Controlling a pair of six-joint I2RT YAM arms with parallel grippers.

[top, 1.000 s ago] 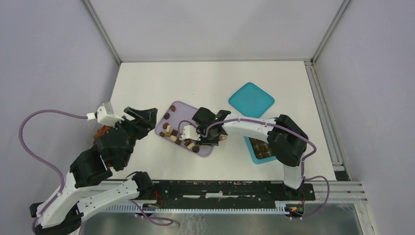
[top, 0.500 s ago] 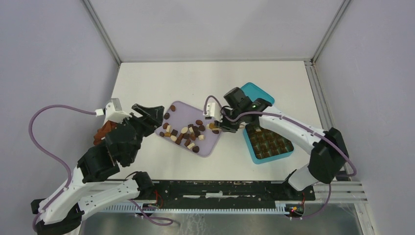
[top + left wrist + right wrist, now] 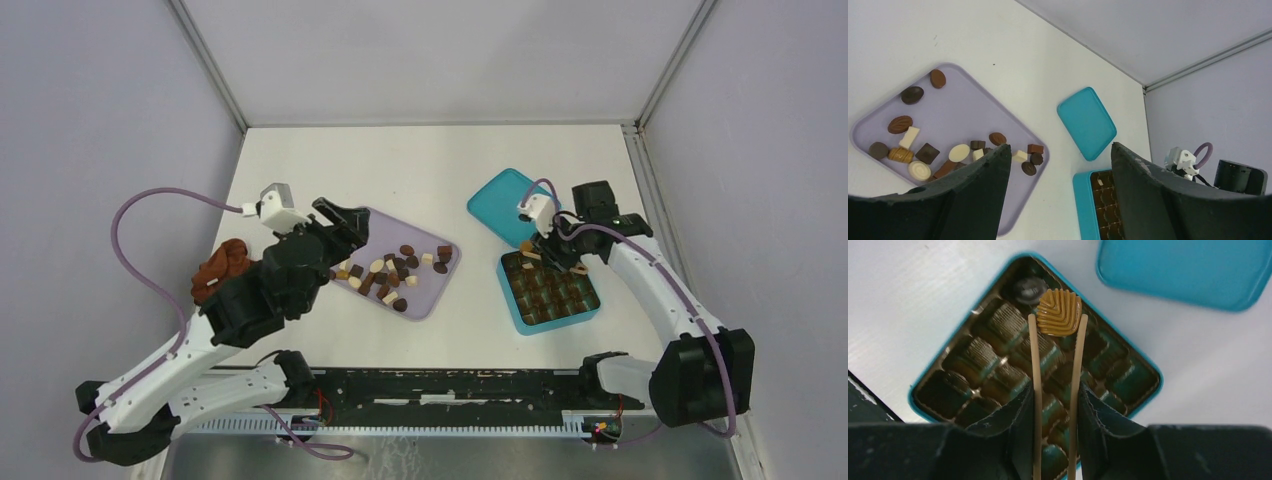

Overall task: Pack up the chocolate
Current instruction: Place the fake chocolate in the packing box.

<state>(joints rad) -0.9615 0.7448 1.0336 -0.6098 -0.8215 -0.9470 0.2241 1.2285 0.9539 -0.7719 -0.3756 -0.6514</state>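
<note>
Several chocolate pieces (image 3: pixel 392 272), dark, mid brown and cream, lie on a lilac tray (image 3: pixel 436 290). My right gripper (image 3: pixel 562 243) hangs over the far end of the open teal box (image 3: pixel 512 305), shut on thin tan tongs (image 3: pixel 1036 390). The tong tips pinch a ridged caramel chocolate (image 3: pixel 1059 312) above the box's compartments (image 3: pixel 998 365). One dark round piece (image 3: pixel 1030 288) sits in a far corner cell. My left gripper (image 3: pixel 343 222) stands open and empty over the tray's left part. In the left wrist view the tray (image 3: pixel 963 112) and most of its chocolates (image 3: pixel 959 152) lie left of the gap between the left gripper's fingers.
The teal lid (image 3: pixel 507 203) lies flat just beyond the box, also seen as the lid (image 3: pixel 1087 122) in the left wrist view. A rust-brown cloth lump (image 3: pixel 222 270) sits at the table's left edge behind my left arm. Aluminium rails border the table.
My right arm has swung from the tray to above the teal box, carrying the caramel piece in the tongs. My left arm has moved forward and right over the tray.
</note>
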